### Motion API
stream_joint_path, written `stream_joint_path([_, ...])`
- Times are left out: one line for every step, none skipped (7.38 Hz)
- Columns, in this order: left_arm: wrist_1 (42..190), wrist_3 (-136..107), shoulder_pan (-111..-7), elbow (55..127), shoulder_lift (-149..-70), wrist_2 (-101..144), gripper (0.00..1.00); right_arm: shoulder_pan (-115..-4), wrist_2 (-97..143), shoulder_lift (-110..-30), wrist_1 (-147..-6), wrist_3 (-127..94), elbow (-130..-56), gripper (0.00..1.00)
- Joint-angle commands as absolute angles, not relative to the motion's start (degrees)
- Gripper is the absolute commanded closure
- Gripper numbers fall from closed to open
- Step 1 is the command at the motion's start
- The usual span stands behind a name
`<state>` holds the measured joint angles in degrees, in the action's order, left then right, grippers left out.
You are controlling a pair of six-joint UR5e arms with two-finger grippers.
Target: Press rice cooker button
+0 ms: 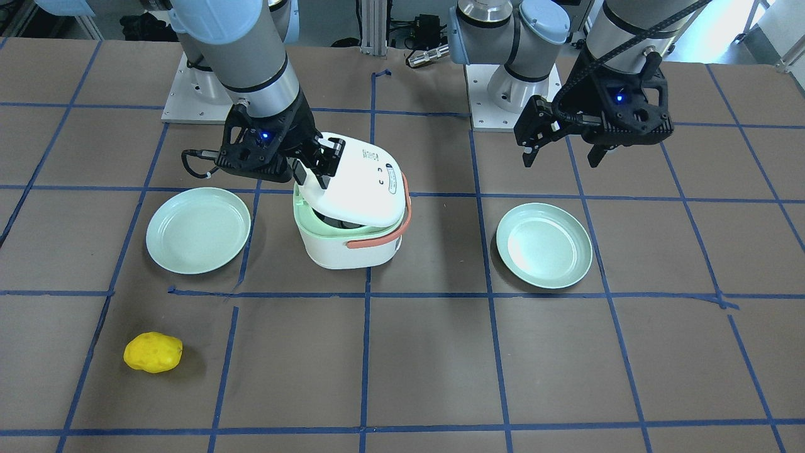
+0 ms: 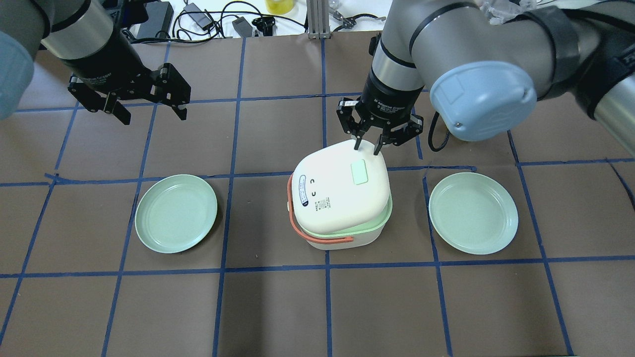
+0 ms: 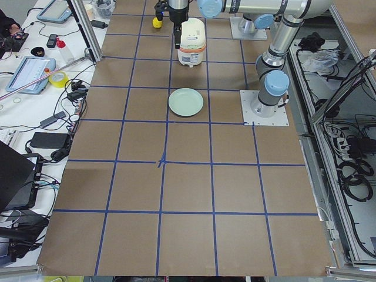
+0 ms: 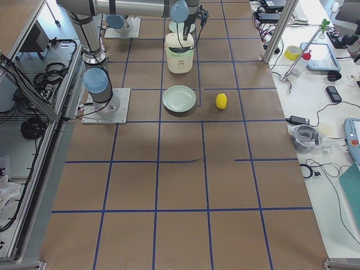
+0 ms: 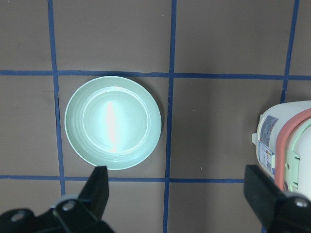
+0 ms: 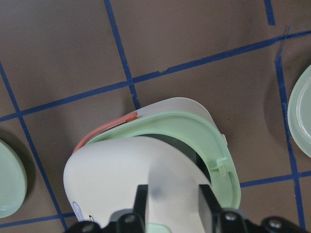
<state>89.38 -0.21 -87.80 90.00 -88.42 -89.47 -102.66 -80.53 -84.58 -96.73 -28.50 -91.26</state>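
The white rice cooker [image 2: 342, 198] with a mint rim and an orange handle [image 1: 383, 238] stands mid-table. Its lid [image 1: 358, 185] is tilted up on the robot's right-hand side, so the dark inner pot shows. A mint button [image 2: 358, 172] sits on the lid. My right gripper [image 2: 366, 148] points down at the lid's raised far edge, just beyond the button. Its fingers [image 6: 141, 200] are a narrow gap apart, with the lid's white surface close under them. My left gripper [image 2: 151, 113] is wide open and empty, hovering above the table to the left.
Two mint plates lie either side of the cooker, one on its left [image 2: 176, 213] and one on its right [image 2: 473, 213]. A yellow lemon-like object [image 1: 153, 352] lies near the operators' edge. Blue tape lines grid the brown table.
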Motion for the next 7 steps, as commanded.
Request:
stream_joint_path([89.38, -0.18, -87.80, 90.00, -88.42, -89.47, 0.00, -102.22, -85.39, -84.73, -91.52, -29.37, -85.98, 0.00])
stream_joint_path([89.38, -0.18, -87.80, 90.00, -88.42, -89.47, 0.00, -101.35, -85.95, -84.64, -90.89, -27.62, -85.26, 0.00])
stream_joint_path([89.38, -0.18, -87.80, 90.00, -88.42, -89.47, 0.00, -100.03, -88.65, -84.55, -90.01, -23.51, -85.25, 0.00])
stream_joint_path([89.38, -0.18, -87.80, 90.00, -88.42, -89.47, 0.00, -97.50, -89.55, -84.72, -89.30, -19.46, -85.25, 0.00])
stream_joint_path([89.38, -0.18, -87.80, 90.00, -88.42, -89.47, 0.00, -94.77, -89.82, -84.81, -88.60, -15.68, -85.43, 0.00])
stream_joint_path([89.38, -0.18, -87.80, 90.00, -88.42, -89.47, 0.00, -92.57, -89.82, -84.99, -87.11, -12.43, -85.34, 0.00])
stream_joint_path([89.38, -0.18, -87.80, 90.00, -88.42, -89.47, 0.00, -92.11, -90.00, -85.51, -86.75, -10.04, -85.43, 0.00])
